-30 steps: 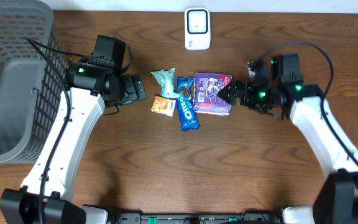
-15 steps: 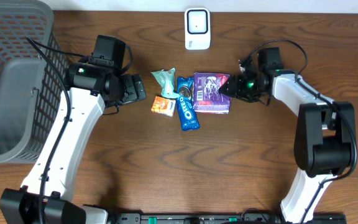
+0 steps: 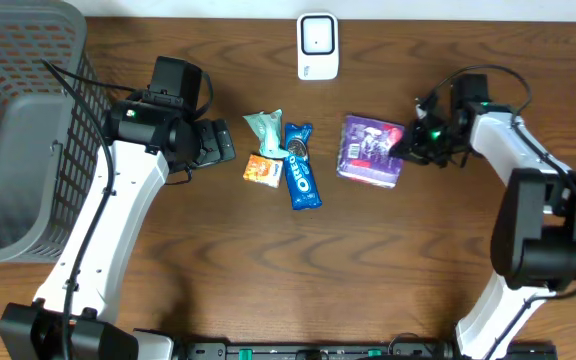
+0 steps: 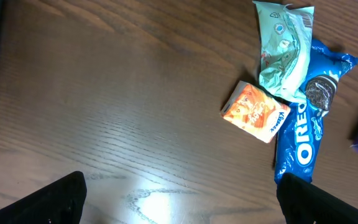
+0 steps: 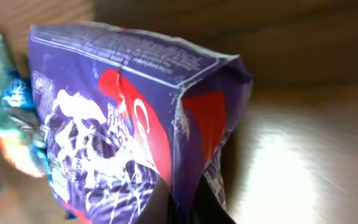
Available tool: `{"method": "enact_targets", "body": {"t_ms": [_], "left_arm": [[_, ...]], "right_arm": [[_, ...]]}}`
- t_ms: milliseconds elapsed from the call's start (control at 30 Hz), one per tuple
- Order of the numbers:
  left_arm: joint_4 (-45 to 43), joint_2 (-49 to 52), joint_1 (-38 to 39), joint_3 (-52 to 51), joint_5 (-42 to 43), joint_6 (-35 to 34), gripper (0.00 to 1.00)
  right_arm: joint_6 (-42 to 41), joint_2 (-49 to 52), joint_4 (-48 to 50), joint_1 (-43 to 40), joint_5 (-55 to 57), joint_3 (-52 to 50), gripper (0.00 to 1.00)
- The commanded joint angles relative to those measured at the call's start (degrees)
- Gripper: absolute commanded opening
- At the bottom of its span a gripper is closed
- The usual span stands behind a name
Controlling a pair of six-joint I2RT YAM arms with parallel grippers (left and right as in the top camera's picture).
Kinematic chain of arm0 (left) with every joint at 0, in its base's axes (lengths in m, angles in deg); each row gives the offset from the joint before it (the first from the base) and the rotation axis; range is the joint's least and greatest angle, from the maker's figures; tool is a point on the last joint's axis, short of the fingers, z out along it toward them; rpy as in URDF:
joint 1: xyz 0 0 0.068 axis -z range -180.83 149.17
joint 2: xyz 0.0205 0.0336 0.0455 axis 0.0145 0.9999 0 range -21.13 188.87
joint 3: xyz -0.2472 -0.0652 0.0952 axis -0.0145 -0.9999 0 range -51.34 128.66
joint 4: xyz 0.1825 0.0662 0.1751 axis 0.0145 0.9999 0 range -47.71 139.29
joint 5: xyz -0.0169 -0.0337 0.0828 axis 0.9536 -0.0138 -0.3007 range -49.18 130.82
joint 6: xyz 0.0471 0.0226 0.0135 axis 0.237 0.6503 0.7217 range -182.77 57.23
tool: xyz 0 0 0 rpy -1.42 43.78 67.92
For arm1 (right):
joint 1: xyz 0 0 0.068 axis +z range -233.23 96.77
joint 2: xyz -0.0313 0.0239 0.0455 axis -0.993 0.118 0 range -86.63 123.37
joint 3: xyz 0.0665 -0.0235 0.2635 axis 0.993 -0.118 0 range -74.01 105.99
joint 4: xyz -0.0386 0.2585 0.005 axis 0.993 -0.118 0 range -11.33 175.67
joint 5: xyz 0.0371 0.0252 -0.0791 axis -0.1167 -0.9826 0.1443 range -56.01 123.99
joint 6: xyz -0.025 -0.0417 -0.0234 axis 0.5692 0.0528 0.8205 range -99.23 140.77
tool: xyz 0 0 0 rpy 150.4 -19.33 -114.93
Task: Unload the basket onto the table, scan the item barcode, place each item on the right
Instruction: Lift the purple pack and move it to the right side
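A grey mesh basket point(image 3: 8, 60) is sitting at the upper left of the wooden table point(image 3: 298, 270). Near the centre, a mint-green packet point(image 3: 266, 128) is overlapping the top end of a blue Oreo pack point(image 3: 301, 178), and a small orange packet point(image 3: 262, 169) is lying just left of them.

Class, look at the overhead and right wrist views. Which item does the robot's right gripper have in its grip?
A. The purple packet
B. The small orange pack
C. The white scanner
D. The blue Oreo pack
A: the right gripper is shut on the edge of the purple packet, while the Oreo pack, the orange pack and the white scanner are untouched.
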Motion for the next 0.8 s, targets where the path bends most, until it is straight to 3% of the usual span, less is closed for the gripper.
{"method": "enact_targets", "body": {"t_ms": [0, 167, 367, 500, 633, 667, 700, 767], "left_arm": [[0.22, 0.13, -0.17, -0.33, -0.72, 0.94, 0.98], [0.2, 0.13, -0.17, -0.33, -0.72, 0.94, 0.98], [0.2, 0.13, -0.17, -0.33, -0.72, 0.94, 0.98], [0.22, 0.13, -0.17, -0.33, -0.72, 0.94, 0.98], [0.2, 0.13, -0.17, -0.33, -0.72, 0.94, 0.98], [0.2, 0.13, -0.17, -0.33, -0.72, 0.96, 0.98], [0.2, 0.13, -0.17, -0.33, -0.72, 0.96, 0.98], [0.22, 0.13, -0.17, -0.33, -0.72, 0.96, 0.98]], "right_arm": [[1.46, -9.79, -2.23, 0.96, 15.3, 3.08, 0.01], [0.66, -20.11, -5.81, 4.07, 42.73, 3.13, 0.01], [-10.73, -18.34, -9.97, 7.98, 72.83, 2.6, 0.01], [-12.17, -11.06, -9.42, 9.49, 80.61, 2.6, 0.01], [-12.13, -3.87, -8.59, 11.78, 78.64, 2.6, 0.02], [-12.13, -2.34, -8.46, 12.85, 77.55, 2.6, 0.04], [-12.11, -0.87, -7.82, 14.34, 76.13, 2.6, 0.13], [-11.17, 0.33, -6.14, 17.73, 71.67, 2.64, 0.37]]}}
